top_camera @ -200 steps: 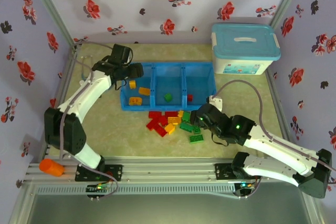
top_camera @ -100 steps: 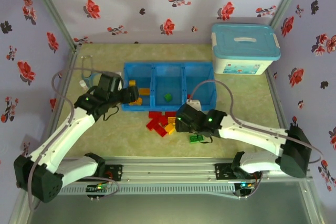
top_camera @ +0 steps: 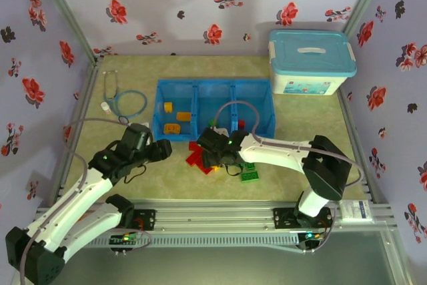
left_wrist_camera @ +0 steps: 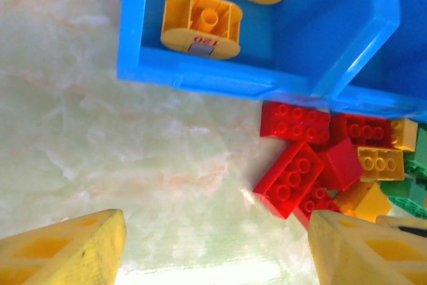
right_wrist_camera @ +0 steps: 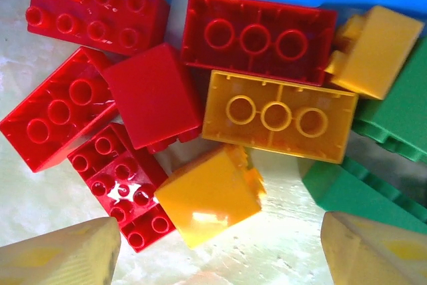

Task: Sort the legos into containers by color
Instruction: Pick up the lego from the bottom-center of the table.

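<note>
The blue tray (top_camera: 200, 86) has three joined containers; its left one (left_wrist_camera: 137, 65) holds yellow legos (left_wrist_camera: 201, 25). A red lego (top_camera: 241, 125) lies in the right one. Loose red, yellow and green legos (top_camera: 200, 159) are piled on the table just in front of the tray. My left gripper (left_wrist_camera: 213, 251) is open over bare table, and a red brick (left_wrist_camera: 290, 178) lies just off its right finger. It sits left of the pile (top_camera: 163, 150). My right gripper (right_wrist_camera: 213, 251) is open low over the pile, with a yellow brick (right_wrist_camera: 210, 195) just ahead between its fingers and red bricks (right_wrist_camera: 57, 115) to the left.
A white storage box with a light-blue lid (top_camera: 310, 61) stands at the back right. A blue-looped stethoscope (top_camera: 127, 101) lies left of the tray. Green bricks (right_wrist_camera: 393, 111) and a long yellow brick (right_wrist_camera: 277, 115) crowd the right side of the pile.
My left gripper has drawn back from the tray's left container toward the near left. My right gripper has swept left across the pile to its middle.
</note>
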Robot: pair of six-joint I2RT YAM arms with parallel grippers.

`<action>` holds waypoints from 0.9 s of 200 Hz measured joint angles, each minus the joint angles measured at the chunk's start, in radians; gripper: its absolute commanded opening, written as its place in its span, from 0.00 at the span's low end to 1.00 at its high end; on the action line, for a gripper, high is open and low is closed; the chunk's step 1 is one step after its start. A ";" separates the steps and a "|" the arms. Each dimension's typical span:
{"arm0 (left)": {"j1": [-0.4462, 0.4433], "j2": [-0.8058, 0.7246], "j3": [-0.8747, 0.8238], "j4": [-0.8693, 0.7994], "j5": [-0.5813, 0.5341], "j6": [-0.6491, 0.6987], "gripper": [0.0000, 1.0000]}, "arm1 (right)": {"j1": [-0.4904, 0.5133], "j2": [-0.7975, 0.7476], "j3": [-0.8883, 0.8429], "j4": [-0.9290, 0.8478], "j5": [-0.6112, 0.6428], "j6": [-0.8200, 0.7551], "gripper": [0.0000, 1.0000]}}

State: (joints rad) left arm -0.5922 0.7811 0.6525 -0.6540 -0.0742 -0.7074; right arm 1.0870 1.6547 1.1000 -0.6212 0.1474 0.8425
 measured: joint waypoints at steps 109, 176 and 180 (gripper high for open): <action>-0.010 -0.044 -0.045 -0.021 -0.003 -0.026 0.72 | 0.006 0.069 0.005 0.050 -0.023 0.059 0.70; -0.012 -0.065 -0.045 -0.031 -0.004 -0.028 0.72 | 0.006 0.096 0.005 0.053 -0.018 0.079 0.53; -0.012 -0.066 -0.045 -0.032 -0.004 -0.028 0.72 | 0.006 0.096 0.005 0.053 -0.017 0.081 0.52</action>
State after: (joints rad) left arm -0.6041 0.7155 0.6079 -0.6865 -0.0780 -0.7353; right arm 1.0935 1.7508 1.1049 -0.5686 0.1303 0.9237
